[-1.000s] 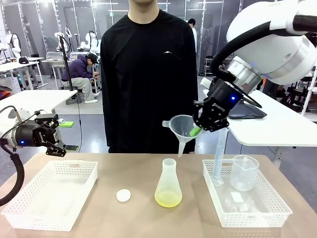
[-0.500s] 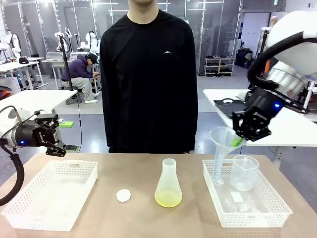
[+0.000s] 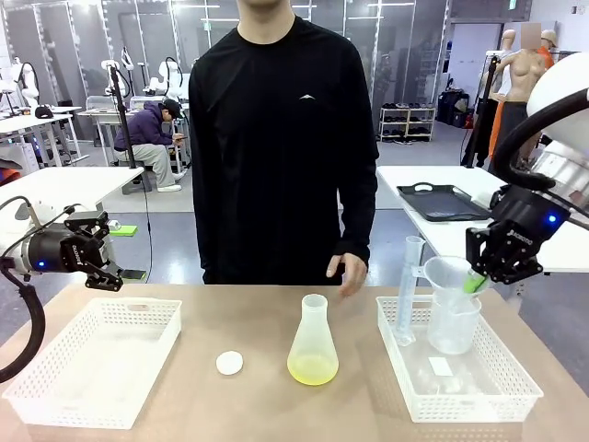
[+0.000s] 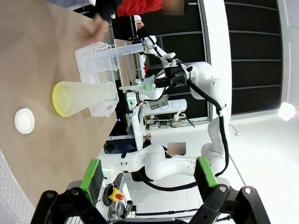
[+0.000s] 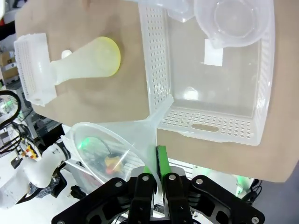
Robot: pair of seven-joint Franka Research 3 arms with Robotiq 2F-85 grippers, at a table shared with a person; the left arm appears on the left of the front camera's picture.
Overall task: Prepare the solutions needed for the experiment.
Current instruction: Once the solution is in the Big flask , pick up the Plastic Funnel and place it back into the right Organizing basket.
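The brown worktop (image 3: pixel 267 410) carries everything, with a person (image 3: pixel 276 138) in a black top standing at its far edge, one hand (image 3: pixel 348 273) lowered just behind the flask, probably ready to help.

The right arm (image 3: pixel 575 92) reaches in over the right side. The right jaws are clamped narrow on the rim of a clear funnel (image 3: pixel 448 273). In the right wrist view the funnel's wall sits pinched between the green pads. A rim grip keeps the spout pointing down and free. The left arm (image 3: pixel 46 253) hangs back above the far left corner, and the left jaws stand wide with nothing between them, out of the way of the work.

Two white mesh baskets serve as storage. The left basket (image 3: pixel 83 410) is bare. The right basket (image 3: pixel 469 405) holds the glassware upright so it cannot tip or roll.

The cone-shaped flask (image 3: pixel 313 336) stands alone between the baskets, upright on the bare worktop, where both arms can reach it. A tall measuring tube (image 3: pixel 406 290) stands at the right basket's far-left corner, and a beaker (image 3: pixel 454 322) sits just beside it. The funnel hangs high in front of the beaker, so my guess is that it is being put away there.

A small white cap (image 3: pixel 229 363) lies flat left of the flask, leaving the neck open. The solution (image 3: pixel 312 370), pale yellow-green, lies as a shallow layer in the flask's bottom.
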